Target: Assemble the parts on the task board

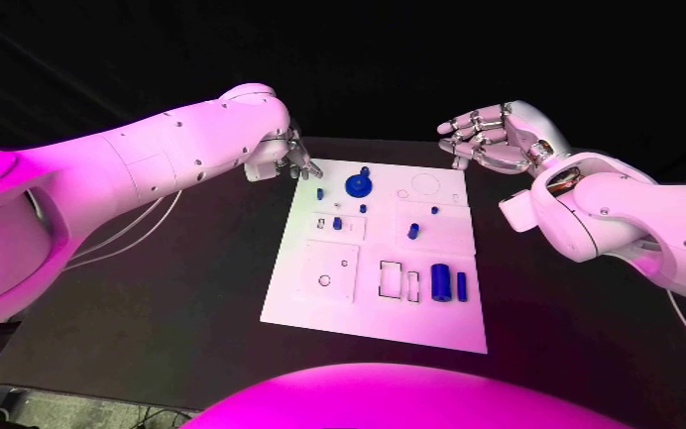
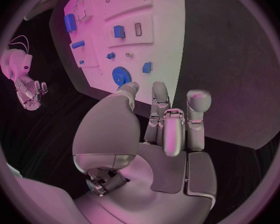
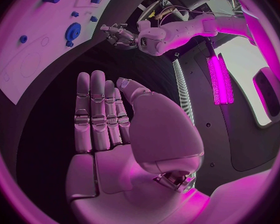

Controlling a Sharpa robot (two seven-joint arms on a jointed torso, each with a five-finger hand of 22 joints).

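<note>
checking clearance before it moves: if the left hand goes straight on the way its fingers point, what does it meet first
Likely the far left corner of the task board; the left hand points down at it, though depth is unclear.

Black table (image 1: 214, 270), dark backdrop behind, glowing pink light strip (image 3: 218, 79)

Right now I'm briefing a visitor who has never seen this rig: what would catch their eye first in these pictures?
First the white task board in the middle of the black table, dotted with small blue parts; the round blue gear near its far edge stands out. Then the two silver hands: the left hand hovers by the board's far left corner, and the right hand is raised beyond its far right corner, holding nothing.
</note>
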